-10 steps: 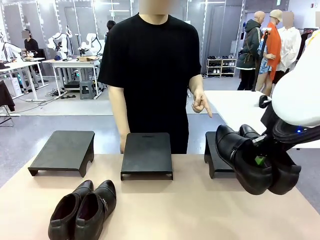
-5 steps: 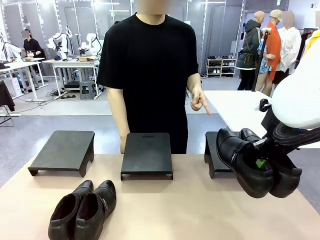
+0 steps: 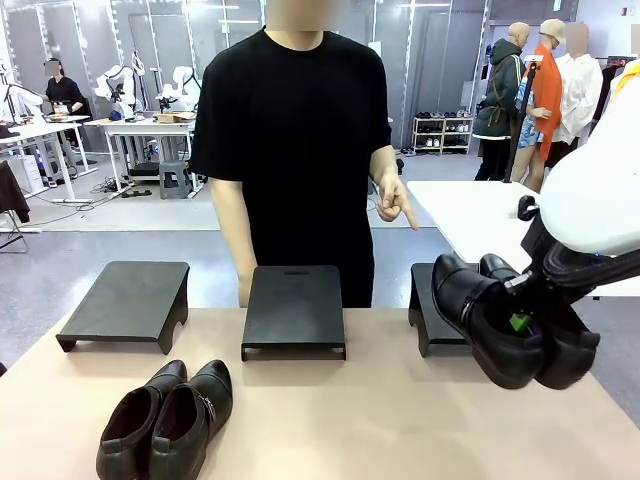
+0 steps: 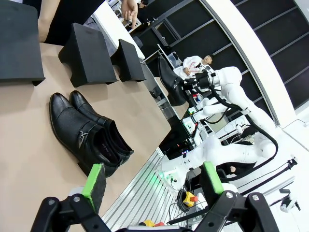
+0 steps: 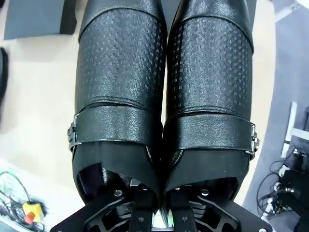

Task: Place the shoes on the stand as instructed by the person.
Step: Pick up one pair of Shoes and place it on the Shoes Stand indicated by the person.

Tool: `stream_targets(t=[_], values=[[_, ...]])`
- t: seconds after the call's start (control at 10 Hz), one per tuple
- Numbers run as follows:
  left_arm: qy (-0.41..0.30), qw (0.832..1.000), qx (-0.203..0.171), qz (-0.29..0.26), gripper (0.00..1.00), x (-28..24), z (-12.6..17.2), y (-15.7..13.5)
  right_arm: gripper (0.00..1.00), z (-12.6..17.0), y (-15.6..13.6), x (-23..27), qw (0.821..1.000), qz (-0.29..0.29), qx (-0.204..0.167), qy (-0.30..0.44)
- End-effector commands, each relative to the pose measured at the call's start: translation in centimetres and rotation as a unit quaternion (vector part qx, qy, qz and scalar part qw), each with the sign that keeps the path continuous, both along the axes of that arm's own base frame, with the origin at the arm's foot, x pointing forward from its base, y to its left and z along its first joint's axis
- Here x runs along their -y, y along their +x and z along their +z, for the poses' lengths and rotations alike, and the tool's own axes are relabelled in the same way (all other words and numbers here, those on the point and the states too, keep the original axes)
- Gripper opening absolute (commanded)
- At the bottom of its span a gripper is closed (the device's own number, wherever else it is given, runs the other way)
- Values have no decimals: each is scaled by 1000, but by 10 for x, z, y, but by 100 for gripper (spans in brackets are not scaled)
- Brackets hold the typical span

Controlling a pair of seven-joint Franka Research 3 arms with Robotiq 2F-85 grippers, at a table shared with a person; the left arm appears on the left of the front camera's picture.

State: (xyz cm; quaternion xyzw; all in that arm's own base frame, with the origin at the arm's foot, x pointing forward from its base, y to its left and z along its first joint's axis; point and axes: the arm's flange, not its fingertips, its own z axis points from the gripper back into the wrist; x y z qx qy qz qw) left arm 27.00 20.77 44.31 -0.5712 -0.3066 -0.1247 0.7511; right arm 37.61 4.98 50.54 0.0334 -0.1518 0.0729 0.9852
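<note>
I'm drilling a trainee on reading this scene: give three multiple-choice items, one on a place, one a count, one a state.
1. Where is the loose pair of shoes? A) on the table B) on the middle stand C) in the person's arms
2. How many black stands? A) two B) three C) four
3. The robot's right hand is: A) open, empty B) shut on the held pair C) flat on the table
Answers: 1 A, it lies on the table; 2 B, three stand in a row; 3 B, it grips both shoes.
</note>
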Motion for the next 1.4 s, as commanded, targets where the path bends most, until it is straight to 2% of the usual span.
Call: stream_targets(t=[0.0, 0.5, 0.8, 1.0, 1.3], values=[[-1, 1000, 10, -7, 100, -1, -1, -1, 8, 17, 45, 8, 999, 0, 31, 9], [-1, 1000, 10, -7, 100, -1, -1, -1, 8, -10, 116, 13, 997, -8, 81, 4], [-1, 1000, 10, -7, 100, -1, -1, -1, 8, -31, 154, 17, 996, -22, 77, 30], [-1, 1000, 10, -7, 100, -1, -1, -1, 8, -39, 170, 20, 995, -38, 92, 27], [-1, 1000, 10, -7, 100, -1, -1, -1, 8, -51, 191, 26, 995, -50, 84, 30]])
